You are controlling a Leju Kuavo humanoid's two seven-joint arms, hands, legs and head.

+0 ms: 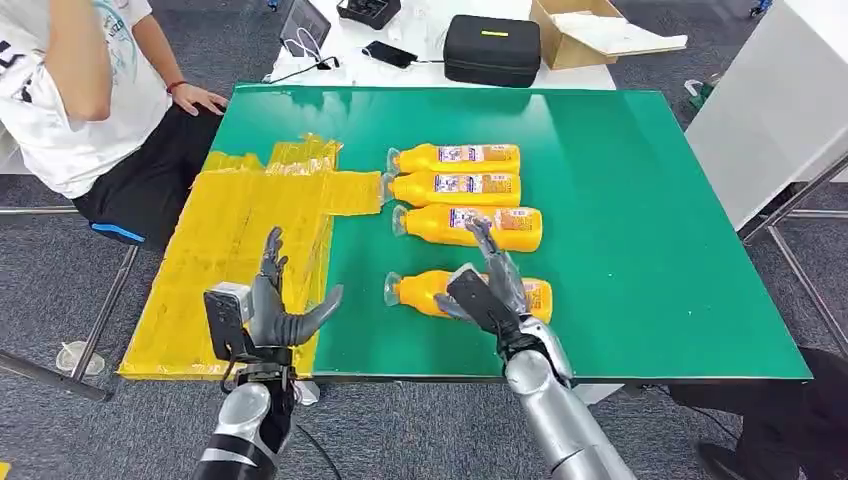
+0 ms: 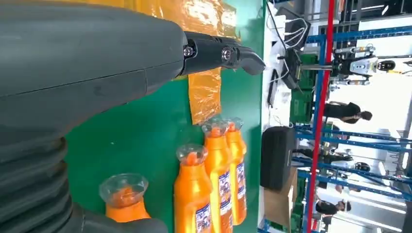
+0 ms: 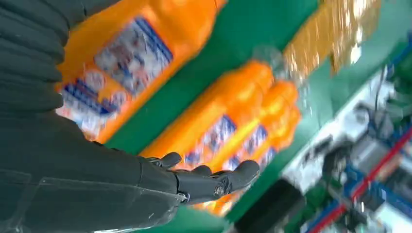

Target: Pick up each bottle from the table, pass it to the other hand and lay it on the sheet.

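Note:
Several orange bottles with clear caps lie on their sides on the green table, caps toward the yellow sheet. The nearest bottle lies apart from the three behind it. My right hand hovers over the nearest bottle's body with fingers spread, holding nothing. My left hand is raised at the table's front edge, over the sheet's near right corner, fingers apart and empty.
A person sits at the left side, a hand resting on their knee by the table's far left corner. A black case, a cardboard box and cables sit on the white table behind. A white cabinet stands on the right.

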